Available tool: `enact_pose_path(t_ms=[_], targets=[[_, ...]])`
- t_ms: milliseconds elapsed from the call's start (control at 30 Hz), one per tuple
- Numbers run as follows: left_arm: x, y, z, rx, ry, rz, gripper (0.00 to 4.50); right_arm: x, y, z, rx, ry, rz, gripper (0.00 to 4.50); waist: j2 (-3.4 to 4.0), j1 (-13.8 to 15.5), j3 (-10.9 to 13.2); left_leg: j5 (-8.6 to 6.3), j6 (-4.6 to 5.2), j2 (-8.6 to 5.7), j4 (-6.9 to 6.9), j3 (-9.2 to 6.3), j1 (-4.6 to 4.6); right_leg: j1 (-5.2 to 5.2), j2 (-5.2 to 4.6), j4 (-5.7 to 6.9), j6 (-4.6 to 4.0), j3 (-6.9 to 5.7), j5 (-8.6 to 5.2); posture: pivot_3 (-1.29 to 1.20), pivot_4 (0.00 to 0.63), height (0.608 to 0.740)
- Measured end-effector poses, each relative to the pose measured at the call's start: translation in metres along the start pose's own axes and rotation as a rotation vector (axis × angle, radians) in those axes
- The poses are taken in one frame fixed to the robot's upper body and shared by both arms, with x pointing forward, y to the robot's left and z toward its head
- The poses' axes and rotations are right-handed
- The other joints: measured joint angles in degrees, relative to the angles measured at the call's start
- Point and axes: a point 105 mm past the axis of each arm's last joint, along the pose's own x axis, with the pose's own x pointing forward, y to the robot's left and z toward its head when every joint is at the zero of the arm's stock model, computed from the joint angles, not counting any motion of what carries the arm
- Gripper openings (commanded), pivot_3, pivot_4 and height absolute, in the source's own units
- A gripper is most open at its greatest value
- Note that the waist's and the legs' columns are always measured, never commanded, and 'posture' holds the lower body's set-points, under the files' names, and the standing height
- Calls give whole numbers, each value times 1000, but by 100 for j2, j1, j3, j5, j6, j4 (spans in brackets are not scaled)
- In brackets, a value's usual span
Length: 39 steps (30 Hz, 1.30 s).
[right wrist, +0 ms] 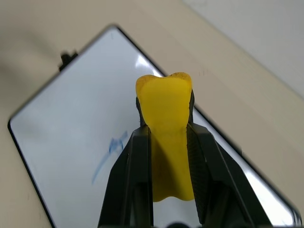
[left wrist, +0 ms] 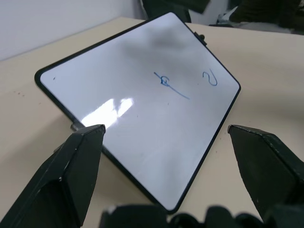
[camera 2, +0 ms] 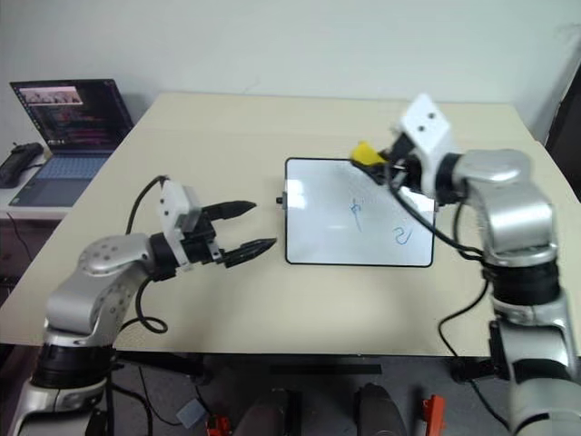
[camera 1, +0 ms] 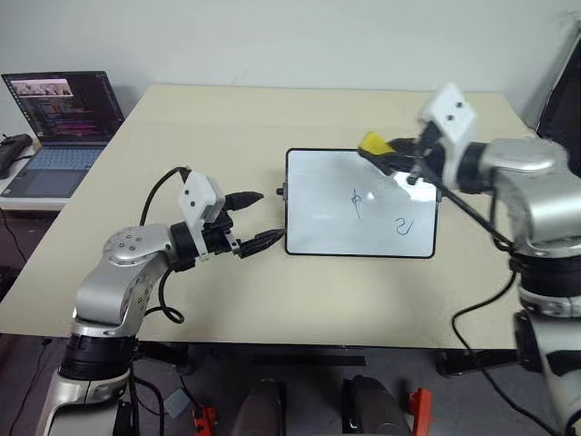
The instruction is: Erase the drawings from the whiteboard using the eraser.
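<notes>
The whiteboard (camera 1: 318, 218) lies flat on the beige table, black-framed, with a knob on its left edge. Two blue drawings sit on it: a squiggle with a stroke (camera 1: 358, 202) near the middle and a hook-shaped mark (camera 1: 402, 225) toward its right. My right gripper (camera 1: 386, 156) hangs above the board's upper right part, shut on the yellow eraser (camera 1: 374, 143), whose squeezed block (right wrist: 165, 118) pokes out past the fingertips. My left gripper (camera 1: 261, 218) stands open just left of the board's left edge, its fingers (left wrist: 71, 171) apart and empty.
An open laptop (camera 1: 59, 123) stands on a side surface at the far left, with a dark object (camera 1: 11, 150) beside it. The beige table (camera 1: 209, 127) stretches wide behind and left of the board. A black cable (camera 1: 472, 213) runs along my right arm.
</notes>
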Motion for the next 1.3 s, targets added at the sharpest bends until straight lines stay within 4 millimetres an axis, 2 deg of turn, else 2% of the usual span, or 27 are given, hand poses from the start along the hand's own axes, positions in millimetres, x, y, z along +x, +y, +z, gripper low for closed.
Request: enact_pose_path(t_ms=[100, 233, 367, 567, 1300], targets=[[1, 2, -3, -8, 13, -22, 4500, -16, 3, -38, 2, 105, 4, 772, 0, -22, 4, -1, 1, 0, 0, 6, -1, -2, 0, 2, 2, 4, -3, 0, 150, 740], [4, 3, 1, 0, 10, -53, 4500, -38, 1, -50, -34, 128, -11, 772, 1, -26, 8, -1, 1, 1, 4, 6, 1, -1, 1, 6, 16, 4, -11, 0, 150, 740], [3, 5, 0, -1, 20, -64, 4500, -52, -5, -53, -64, 141, -35, 772, 0, -30, 8, 0, 1, 2, 9, 10, 4, 2, 2, 5, 20, 8, -14, 0, 150, 740], [3, 4, 1, 4, 21, -74, 4500, -58, -6, -53, -86, 143, -26, 772, 0, -12, 9, 0, 0, 2, 11, 9, 4, 3, 1, 6, 18, 9, -13, 0, 150, 740], [-2, 7, 2, 34, 55, -73, 4500, -60, -11, -48, -99, 124, -19, 772, -1, -8, 9, 0, 0, 2, 13, 9, 4, 3, 1, 7, 12, 8, -9, 0, 150, 740]])
